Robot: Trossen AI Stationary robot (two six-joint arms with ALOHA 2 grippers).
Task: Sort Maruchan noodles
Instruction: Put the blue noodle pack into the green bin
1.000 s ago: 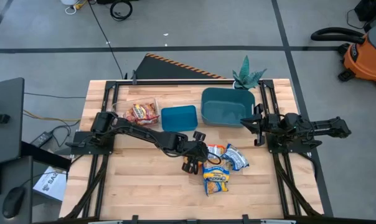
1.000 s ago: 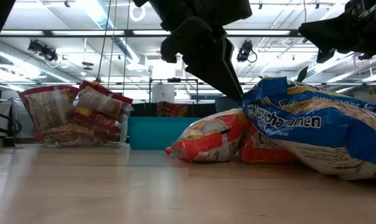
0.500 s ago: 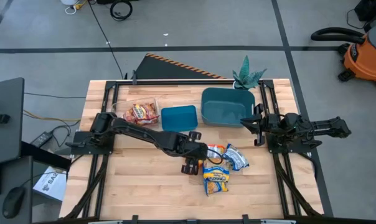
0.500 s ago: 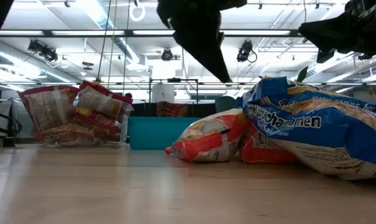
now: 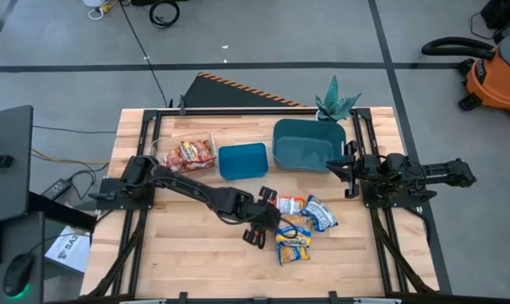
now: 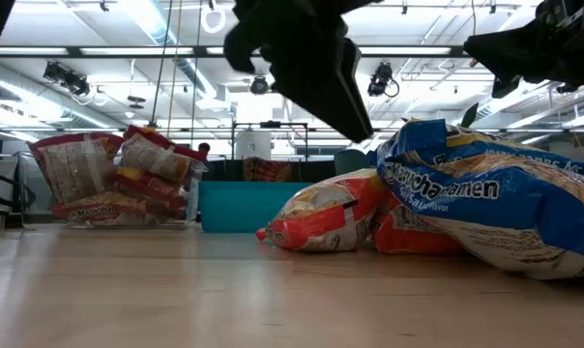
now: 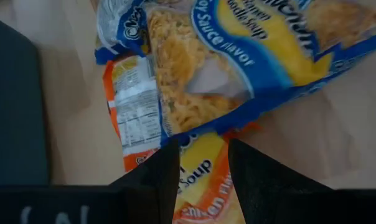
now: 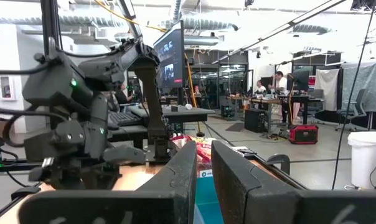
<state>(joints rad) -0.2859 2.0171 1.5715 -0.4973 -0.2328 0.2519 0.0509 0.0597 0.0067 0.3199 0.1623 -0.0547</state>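
A pile of Maruchan noodles lies right of the table's middle: an orange packet [image 5: 290,204], a blue-silver one [image 5: 321,215] and a blue-and-yellow one [image 5: 294,245]. My left gripper [image 5: 268,230] hangs open just left of the pile, slanting down, clear above the packets in the low view [image 6: 326,82]. In the left wrist view the blue packet [image 7: 238,56] lies across an orange packet [image 7: 199,177], which shows through the gap between my fingers [image 7: 200,146]. My right gripper [image 8: 203,155] rests at the table's right edge, holding nothing, its fingers a narrow gap apart.
A clear box [image 5: 193,154] with red packets stands at the far left. Beside it are a small teal bin [image 5: 242,160] and a larger teal bin [image 5: 307,143]. Bare wood lies along the near edge [image 5: 204,262]. A shop vacuum [image 5: 496,72] stands on the floor.
My left gripper has moved toward the table's near edge and a little up, staying beside the pile and staying open. The packets have not moved.
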